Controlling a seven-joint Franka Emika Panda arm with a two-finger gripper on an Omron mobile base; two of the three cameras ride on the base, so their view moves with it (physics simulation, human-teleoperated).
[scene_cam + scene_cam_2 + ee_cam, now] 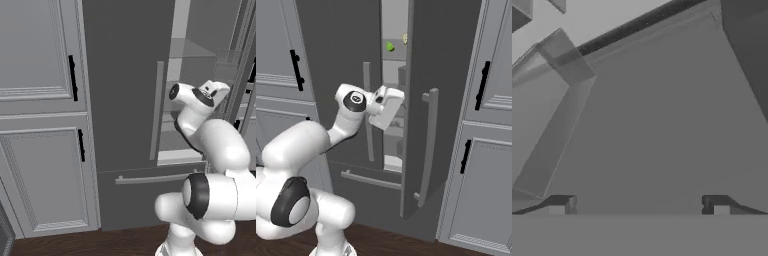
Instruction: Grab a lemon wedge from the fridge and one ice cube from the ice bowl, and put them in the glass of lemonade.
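The fridge (125, 100) is tall and dark grey, and its right door (428, 100) stands ajar. Through the gap, a tiny bright green thing lies on an upper shelf, next to a small beige-yellow lump (405, 38), likely the lemon wedge. My white hand (387, 107) reaches into the gap at mid height, well below the wedge. My gripper (639, 207) is open with nothing between its fingertips (562, 205) and faces a grey inner wall. A clear bin (552, 115) sits to the left in the hand view. The ice bowl and the glass of lemonade are out of view.
Light grey panelled cabinets with black handles flank the fridge on the left (40, 100) and on the right (486, 125). The open door's edge stands close to the right of my hand. The bottom drawer's bar handle (155, 177) runs below the doors. The floor (406, 245) is dark wood.
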